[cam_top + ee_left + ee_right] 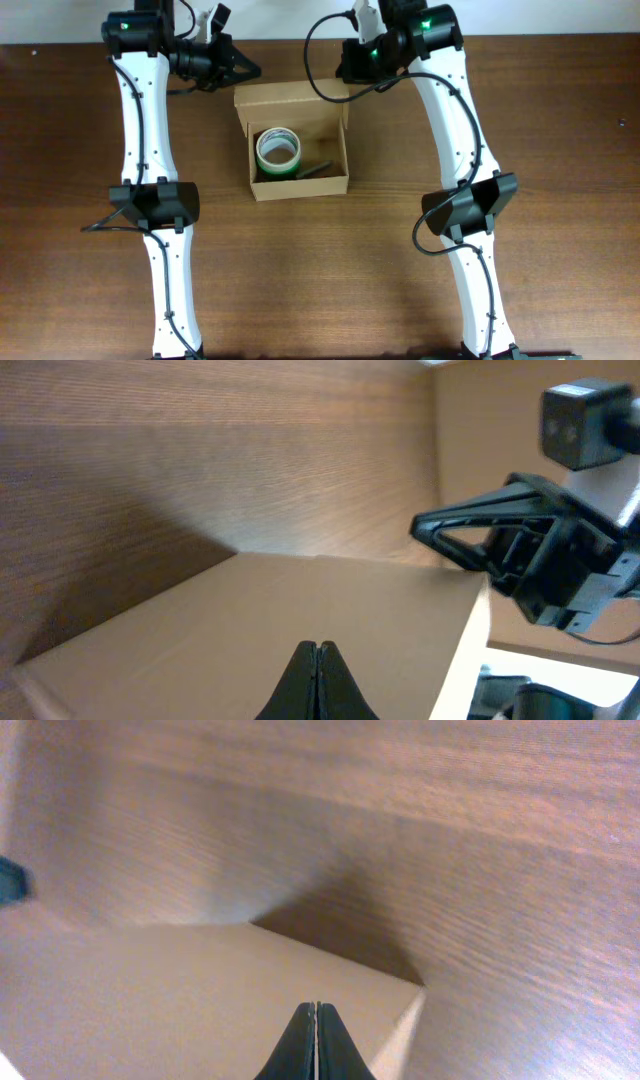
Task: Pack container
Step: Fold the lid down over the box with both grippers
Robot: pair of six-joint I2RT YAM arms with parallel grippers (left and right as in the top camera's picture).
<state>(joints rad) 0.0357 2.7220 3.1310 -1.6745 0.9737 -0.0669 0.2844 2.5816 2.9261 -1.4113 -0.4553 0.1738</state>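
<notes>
The container (299,189), a small tan cardboard box, stands open at mid-table with its flap lid (290,97) raised at the back. Inside lie a green-and-white tape roll (279,150) and a dark pen-like thing (316,168). My left gripper (254,70) is shut at the flap's left back corner, my right gripper (345,74) shut at its right back corner. In the left wrist view the shut left gripper (316,648) sits over the flap (250,630), holding nothing. The right wrist view shows the shut right gripper (316,1008) over the flap (180,1000).
The brown wooden table (560,140) surrounds the box. Both arms reach in from the front edge, their elbows (155,205) (468,205) on either side of the box. In the left wrist view the right gripper (425,528) shows past the flap's edge.
</notes>
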